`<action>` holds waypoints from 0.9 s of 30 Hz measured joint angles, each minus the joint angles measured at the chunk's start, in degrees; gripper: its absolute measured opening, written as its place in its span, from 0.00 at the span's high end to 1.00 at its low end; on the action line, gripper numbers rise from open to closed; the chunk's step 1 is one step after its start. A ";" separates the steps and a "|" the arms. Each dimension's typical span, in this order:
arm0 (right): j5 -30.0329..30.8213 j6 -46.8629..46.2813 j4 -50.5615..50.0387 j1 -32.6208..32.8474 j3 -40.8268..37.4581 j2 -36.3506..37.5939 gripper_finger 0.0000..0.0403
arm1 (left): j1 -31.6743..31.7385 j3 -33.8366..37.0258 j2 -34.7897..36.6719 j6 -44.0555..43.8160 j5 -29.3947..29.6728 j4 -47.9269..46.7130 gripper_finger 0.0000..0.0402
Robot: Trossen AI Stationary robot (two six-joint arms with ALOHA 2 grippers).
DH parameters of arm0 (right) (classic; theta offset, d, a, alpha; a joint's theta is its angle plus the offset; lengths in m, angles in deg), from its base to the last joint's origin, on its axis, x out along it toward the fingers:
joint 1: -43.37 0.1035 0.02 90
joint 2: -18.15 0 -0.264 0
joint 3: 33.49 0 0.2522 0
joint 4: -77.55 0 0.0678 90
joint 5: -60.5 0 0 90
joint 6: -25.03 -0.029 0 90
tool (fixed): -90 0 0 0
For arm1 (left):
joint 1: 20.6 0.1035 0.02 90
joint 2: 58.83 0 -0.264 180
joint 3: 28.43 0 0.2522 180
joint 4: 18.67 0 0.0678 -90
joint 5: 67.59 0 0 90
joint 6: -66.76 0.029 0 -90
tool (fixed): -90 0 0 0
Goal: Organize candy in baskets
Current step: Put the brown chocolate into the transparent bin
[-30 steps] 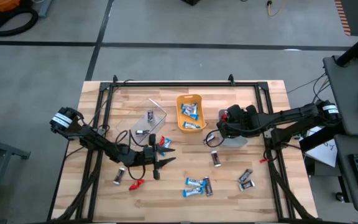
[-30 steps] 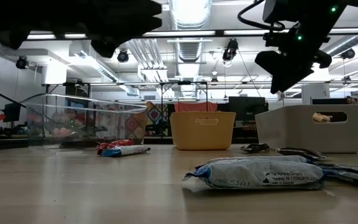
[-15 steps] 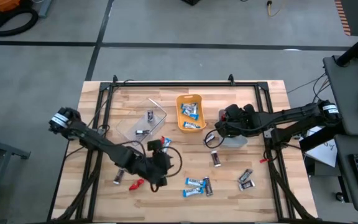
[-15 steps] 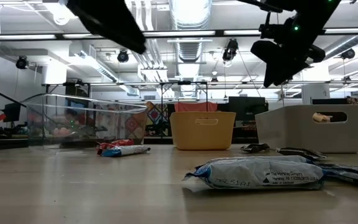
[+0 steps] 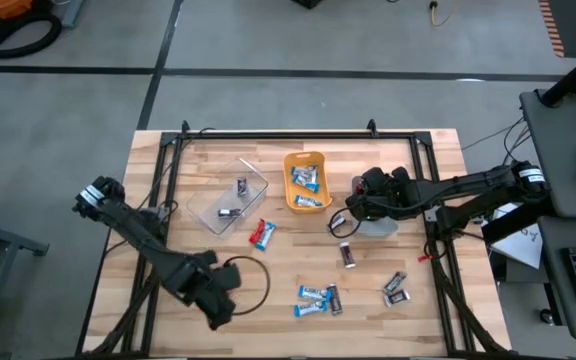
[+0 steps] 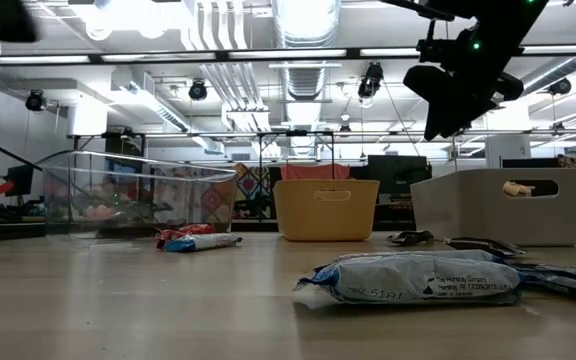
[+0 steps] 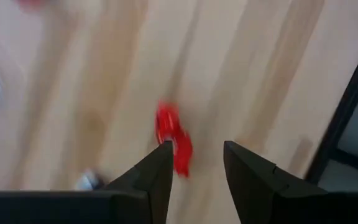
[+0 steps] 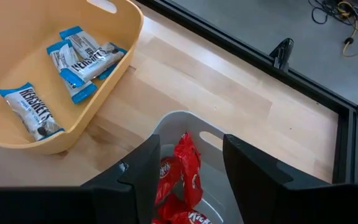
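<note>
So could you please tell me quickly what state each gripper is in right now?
Left gripper: open, empty, over a red candy on the table.
Right gripper: open, empty, over the grey basket.

Both arms are dark, slim and jointed, the left arm (image 5: 133, 228) capped by a white-banded cylindrical joint and trailing a looping black cable, while the right arm (image 5: 468, 188) carries a green indicator light and each gripper shows two blunt matte-black fingers (image 8: 253, 168).
</note>
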State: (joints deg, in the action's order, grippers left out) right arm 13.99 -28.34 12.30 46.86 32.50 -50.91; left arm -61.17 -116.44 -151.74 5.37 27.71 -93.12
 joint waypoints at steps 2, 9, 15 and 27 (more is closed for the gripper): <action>0.01 0.00 0.01 0.01 0.00 0.00 0.59 | -1.82 1.39 0.00 -5.03 -2.23 -0.30 0.70; 0.02 0.00 1.62 0.01 0.00 0.00 0.61 | -5.21 9.38 1.28 -19.08 -8.22 -0.55 0.71; 0.00 0.44 2.11 0.02 0.00 -0.02 0.61 | -5.04 18.32 3.38 -25.93 -7.98 1.99 0.71; -0.06 0.85 2.56 0.02 0.00 -0.02 0.61 | -5.08 23.63 3.91 -34.00 -2.65 2.22 0.58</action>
State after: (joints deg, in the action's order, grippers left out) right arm 13.93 -27.48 14.86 46.88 32.50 -50.93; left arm -66.25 -92.81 -147.82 -28.63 25.07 -90.91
